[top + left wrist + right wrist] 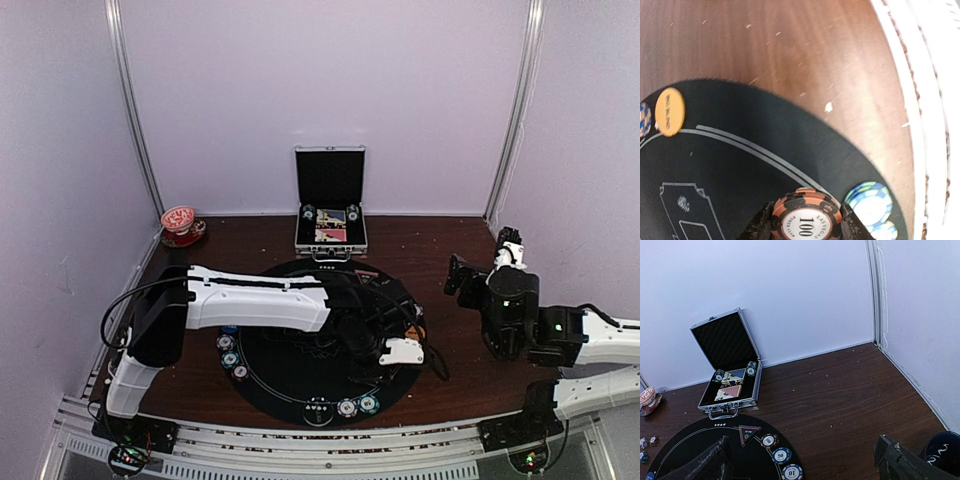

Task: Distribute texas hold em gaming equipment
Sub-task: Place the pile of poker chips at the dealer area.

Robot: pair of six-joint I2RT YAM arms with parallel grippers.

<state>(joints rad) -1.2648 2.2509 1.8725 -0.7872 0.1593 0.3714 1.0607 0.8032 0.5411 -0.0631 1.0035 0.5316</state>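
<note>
My left gripper (806, 225) is shut on an orange-and-black poker chip marked 100 (806, 215), held just above the near right rim of the black round mat (740, 165). A small stack of blue-green chips (868, 202) lies right beside it on the mat. An orange button disc (669, 111) rests farther along the rim. From above, the left gripper (405, 352) reaches across the mat (300, 375). More chips (230, 352) sit at the mat's left and front (345, 407). My right gripper (805, 469) hangs open and empty over the wood, well clear of the mat.
An open silver case (331, 205) stands at the back wall, with chips and card packs (732, 376) inside. A red cup on a saucer (181, 222) sits at the back left. A dark blue mug (945, 450) is by the right wall. Several chips (781, 455) line the mat's rim.
</note>
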